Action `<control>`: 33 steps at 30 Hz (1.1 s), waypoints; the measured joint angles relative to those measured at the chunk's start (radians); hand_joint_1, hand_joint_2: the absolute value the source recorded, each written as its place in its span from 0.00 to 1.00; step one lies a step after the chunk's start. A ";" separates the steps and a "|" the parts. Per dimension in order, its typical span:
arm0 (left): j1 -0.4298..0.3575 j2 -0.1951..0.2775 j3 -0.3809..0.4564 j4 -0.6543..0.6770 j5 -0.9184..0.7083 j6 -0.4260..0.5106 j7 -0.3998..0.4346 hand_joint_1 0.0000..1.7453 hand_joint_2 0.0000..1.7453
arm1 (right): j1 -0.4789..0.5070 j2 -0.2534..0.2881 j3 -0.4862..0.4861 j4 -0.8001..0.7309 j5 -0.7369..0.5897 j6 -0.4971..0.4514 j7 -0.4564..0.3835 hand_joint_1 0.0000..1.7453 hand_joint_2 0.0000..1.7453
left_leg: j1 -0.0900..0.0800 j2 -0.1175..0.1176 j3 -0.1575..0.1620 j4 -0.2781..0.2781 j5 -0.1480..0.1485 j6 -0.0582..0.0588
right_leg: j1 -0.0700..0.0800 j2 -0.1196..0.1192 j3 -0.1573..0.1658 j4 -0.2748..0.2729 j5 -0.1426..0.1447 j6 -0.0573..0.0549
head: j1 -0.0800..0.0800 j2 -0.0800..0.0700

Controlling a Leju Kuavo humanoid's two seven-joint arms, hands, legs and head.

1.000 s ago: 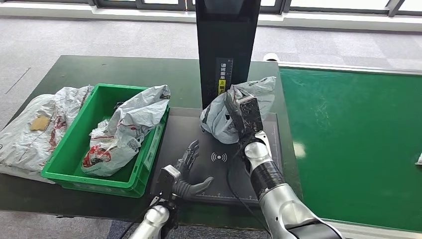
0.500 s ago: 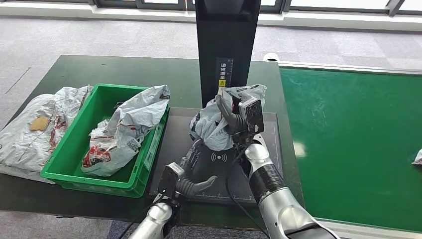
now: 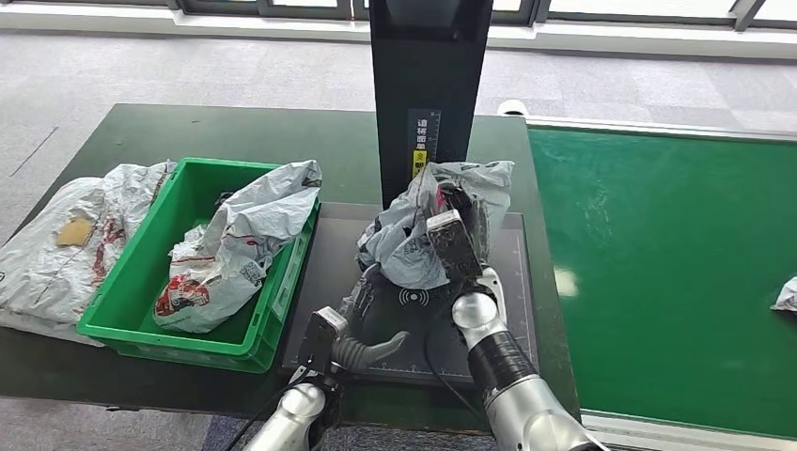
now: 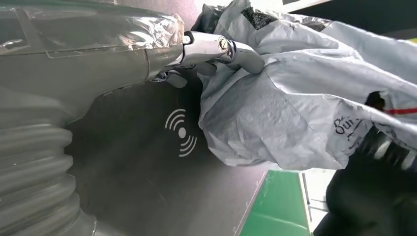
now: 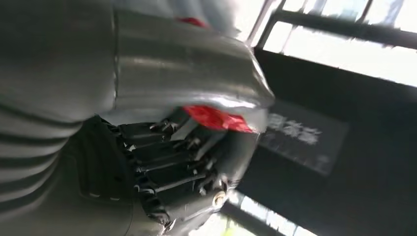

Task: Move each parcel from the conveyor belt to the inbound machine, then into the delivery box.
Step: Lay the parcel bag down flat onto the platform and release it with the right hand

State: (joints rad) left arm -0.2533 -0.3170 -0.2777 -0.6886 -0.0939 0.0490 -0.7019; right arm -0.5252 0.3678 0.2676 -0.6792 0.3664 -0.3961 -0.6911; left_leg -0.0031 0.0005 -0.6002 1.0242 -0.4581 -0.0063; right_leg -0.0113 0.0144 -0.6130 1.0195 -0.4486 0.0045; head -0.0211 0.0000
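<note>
My right hand (image 3: 449, 228) grips a crumpled grey parcel (image 3: 414, 246) and holds it over the black scanning pad (image 3: 507, 310) of the inbound machine, just in front of its black column (image 3: 428, 85). In the right wrist view the dark fingers (image 5: 172, 172) curl around the grey wrapping with a red mark (image 5: 211, 118). My left hand (image 3: 362, 315) lies low on the pad with fingers apart, reaching to the parcel's lower edge. In the left wrist view its fingers (image 4: 216, 49) touch the parcel (image 4: 295, 108) above the pad's wireless symbol (image 4: 182, 132).
A green delivery box (image 3: 122, 301) left of the pad holds a grey parcel (image 3: 235, 249). Another parcel (image 3: 56, 244) lies on the table beside it. The green conveyor belt (image 3: 658, 272) runs on the right, with a small parcel (image 3: 786, 295) at its far right edge.
My right hand has turned and carried the parcel left over the pad. My left hand has barely moved and is now at the parcel's lower edge. The parcel on the belt has crept inward.
</note>
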 joint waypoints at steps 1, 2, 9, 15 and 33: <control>0.000 0.000 0.000 0.000 -0.002 0.003 0.000 0.00 1.00 | 0.020 0.000 0.009 -0.003 0.024 -0.048 0.007 0.00 0.00 | 0.000 0.000 0.000 0.000 0.000 0.000 | 0.000 0.000 0.000 0.000 0.000 0.000 | 0.000 0.000; 0.000 0.000 0.000 0.000 -0.004 0.006 0.000 0.00 1.00 | 0.039 0.000 0.016 -0.007 0.043 -0.081 0.015 0.00 0.00 | 0.000 0.000 0.000 0.000 0.000 0.000 | 0.000 0.000 0.000 0.000 0.000 0.000 | 0.000 0.000; 0.000 0.000 0.000 0.000 -0.008 0.015 0.000 0.00 1.00 | 0.106 0.003 0.036 -0.040 0.079 -0.122 0.033 0.00 0.00 | 0.000 0.000 -0.001 0.000 0.000 0.000 | 0.000 0.000 -0.001 0.000 0.000 0.000 | 0.000 0.000; 0.000 0.000 0.000 0.001 -0.020 0.015 0.000 0.00 1.00 | 0.171 0.003 0.037 -0.122 0.178 -0.164 0.099 0.00 0.00 | 0.000 -0.001 -0.001 0.000 0.000 0.000 | 0.000 -0.001 -0.001 0.000 0.000 0.000 | 0.000 0.000; 0.000 0.000 0.000 0.007 -0.025 0.021 0.000 0.00 1.00 | 0.234 -0.007 0.038 -0.238 0.285 -0.195 0.164 0.00 0.00 | 0.000 -0.001 -0.001 0.000 0.000 0.000 | 0.000 0.000 -0.001 0.000 0.000 0.000 | 0.000 0.000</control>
State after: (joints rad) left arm -0.2533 -0.3174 -0.2777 -0.6817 -0.1192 0.0698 -0.7019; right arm -0.2912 0.3604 0.3058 -0.9170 0.6512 -0.5907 -0.5272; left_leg -0.0032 0.0000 -0.6011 1.0243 -0.4581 -0.0063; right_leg -0.0114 0.0139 -0.6140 1.0195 -0.4488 0.0046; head -0.0211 0.0000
